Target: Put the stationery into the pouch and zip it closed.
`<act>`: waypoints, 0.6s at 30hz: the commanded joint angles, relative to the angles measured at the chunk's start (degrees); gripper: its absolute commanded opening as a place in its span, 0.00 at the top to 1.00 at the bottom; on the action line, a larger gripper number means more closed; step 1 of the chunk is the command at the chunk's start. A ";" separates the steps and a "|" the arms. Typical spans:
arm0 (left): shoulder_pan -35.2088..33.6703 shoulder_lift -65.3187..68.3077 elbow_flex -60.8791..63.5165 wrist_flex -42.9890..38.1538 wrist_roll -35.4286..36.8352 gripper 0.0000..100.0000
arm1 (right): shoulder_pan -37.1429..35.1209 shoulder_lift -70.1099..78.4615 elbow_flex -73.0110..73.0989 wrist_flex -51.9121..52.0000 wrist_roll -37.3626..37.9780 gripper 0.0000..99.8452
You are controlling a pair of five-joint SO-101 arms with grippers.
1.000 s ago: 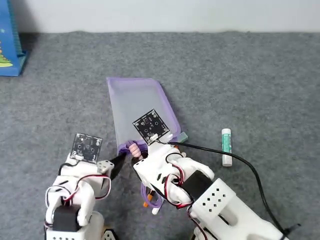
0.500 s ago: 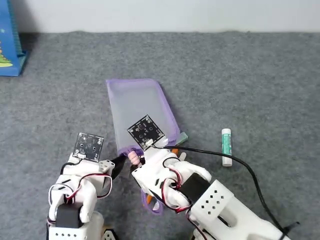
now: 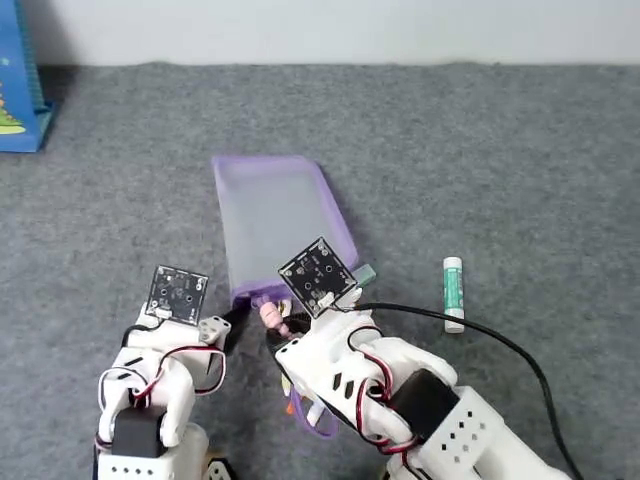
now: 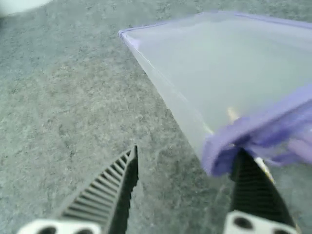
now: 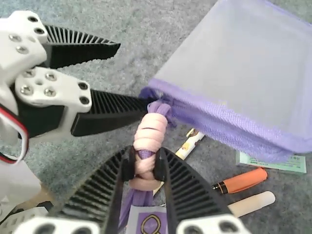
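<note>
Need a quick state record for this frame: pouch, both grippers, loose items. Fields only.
pouch: purple, far end on the grey table, opening end lifted toward the arms
right gripper: shut on the pink cord at the pouch's opening end
left gripper: open, one finger against the pouch corner
glue stick: on the table, apart from the pouch, to its right in the high view
orange pen: on the table by the opening, outside the pouch
zip state: cannot tell
</note>
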 commanded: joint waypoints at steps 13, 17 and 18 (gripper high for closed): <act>-0.18 0.79 -1.63 -2.55 -0.70 0.99 | 4.18 -2.77 -2.02 1.63 3.43 0.99; -0.18 0.79 -1.63 -2.46 -0.70 0.99 | 11.38 -2.77 -2.11 1.89 3.69 0.99; -0.18 0.79 -1.63 -2.46 -0.70 0.99 | 12.62 -2.77 -2.11 1.89 3.78 0.99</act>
